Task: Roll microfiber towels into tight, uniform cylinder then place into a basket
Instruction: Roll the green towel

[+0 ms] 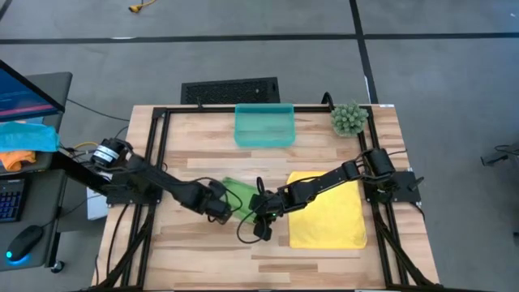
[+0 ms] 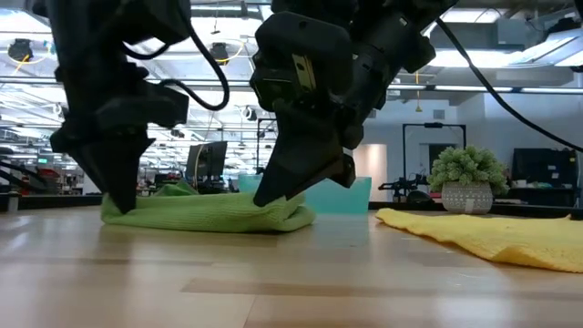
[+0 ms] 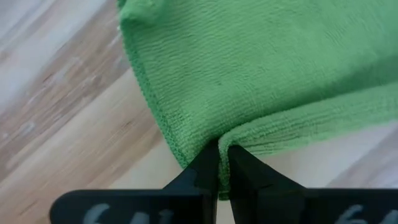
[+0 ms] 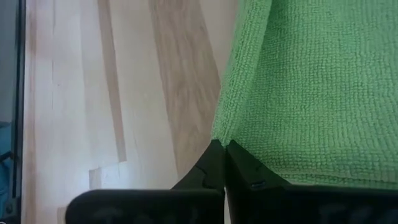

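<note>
Mostly hidden: green towel (image 1: 236, 193) | left hand (image 1: 224, 212), right hand (image 1: 258, 212) pinching its corners

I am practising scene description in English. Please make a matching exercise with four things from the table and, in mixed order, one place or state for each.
Things:
1. green towel
2. yellow towel
3. basket
4. plant

Places or states:
A. at the table's far right corner
B. spread flat on the right side
C. pinched by the left gripper and the right gripper
D. at the middle of the far edge, nothing seen in it

Pairs: 1-C, 2-B, 3-D, 4-A
</note>
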Action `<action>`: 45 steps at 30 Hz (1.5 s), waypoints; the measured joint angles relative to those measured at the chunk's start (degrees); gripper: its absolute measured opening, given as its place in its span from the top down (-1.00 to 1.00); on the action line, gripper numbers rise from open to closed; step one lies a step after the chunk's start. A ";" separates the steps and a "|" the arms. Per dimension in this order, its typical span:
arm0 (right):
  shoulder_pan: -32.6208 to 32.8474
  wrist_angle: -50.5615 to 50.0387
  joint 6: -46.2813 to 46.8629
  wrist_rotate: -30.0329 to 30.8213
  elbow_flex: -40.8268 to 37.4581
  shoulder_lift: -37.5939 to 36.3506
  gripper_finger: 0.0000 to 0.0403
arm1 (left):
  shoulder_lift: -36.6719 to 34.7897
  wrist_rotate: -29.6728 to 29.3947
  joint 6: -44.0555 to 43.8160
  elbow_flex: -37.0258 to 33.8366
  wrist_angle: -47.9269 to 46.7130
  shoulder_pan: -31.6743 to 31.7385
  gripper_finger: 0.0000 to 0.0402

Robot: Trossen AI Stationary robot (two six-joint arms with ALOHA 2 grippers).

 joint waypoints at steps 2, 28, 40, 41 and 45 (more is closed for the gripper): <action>0.02 -0.05 -0.02 1.11 0.00 0.00 0.91 | 0.02 0.57 -0.35 0.00 -0.04 0.82 0.94; 5.68 6.30 -33.54 5.46 0.92 -0.09 0.59 | -0.07 2.19 2.28 -2.15 0.35 2.79 0.95; 3.88 10.30 -42.37 14.25 0.88 4.04 0.60 | 0.02 2.32 2.30 -2.20 0.50 2.79 0.95; 3.52 10.49 -41.83 14.25 0.98 3.91 0.60 | 0.02 2.32 2.30 -2.21 0.50 2.79 0.95; 2.70 10.26 -40.71 15.10 1.01 3.72 0.60 | 0.04 2.36 2.30 -2.21 0.52 2.79 0.95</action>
